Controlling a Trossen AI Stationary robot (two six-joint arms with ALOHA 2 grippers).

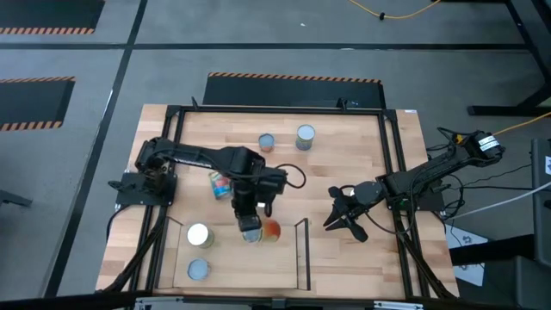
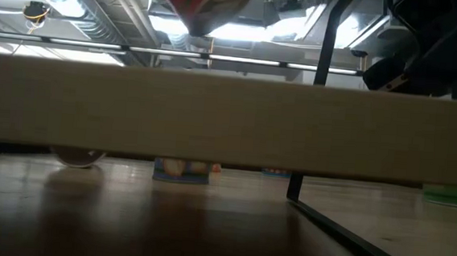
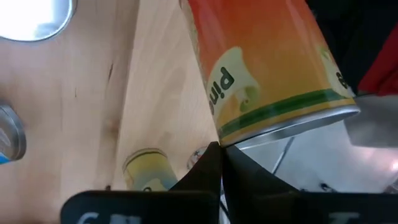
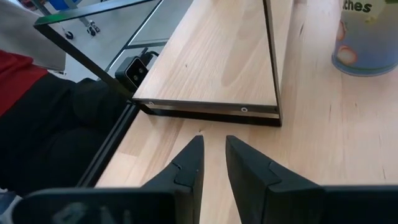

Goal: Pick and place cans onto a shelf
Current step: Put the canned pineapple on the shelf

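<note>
**Ana:** Shelf [image 1: 300,258] first, since it was the biggest thing in play. Where did it sit?

**Ben:** It lay at the near edge of the table [image 1: 370,155]. Two cans stood on the shelf's left end: one white-topped [image 1: 199,234], one grey-topped [image 1: 199,269].

**Ana:** And the arms?

**Ben:** The left gripper [image 1: 250,226] hung over the shelf's back rail, just right of the white-topped can. The right gripper [image 1: 344,217] waited just off the shelf's right end, fingers a little apart and holding nothing.

**Ana:** Was the left one carrying anything?

**Ben:** Its fingertips were pressed together, point to point. An orange-labelled can [image 3: 267,68] lay right against them, tilted, but I couldn't tell whether it was actually pinched.

**Ana:** How would that can handle?

**Ben:** I judged it rigid and fairly heavy for its size, with a smooth, slippery label. Best taken by the rim.

**Ana:** Others?

**Ben:** Three more beyond the shelf's back rail: a blue-labelled one [image 1: 219,183], and two upright [image 1: 267,142], [image 1: 305,136].
</note>
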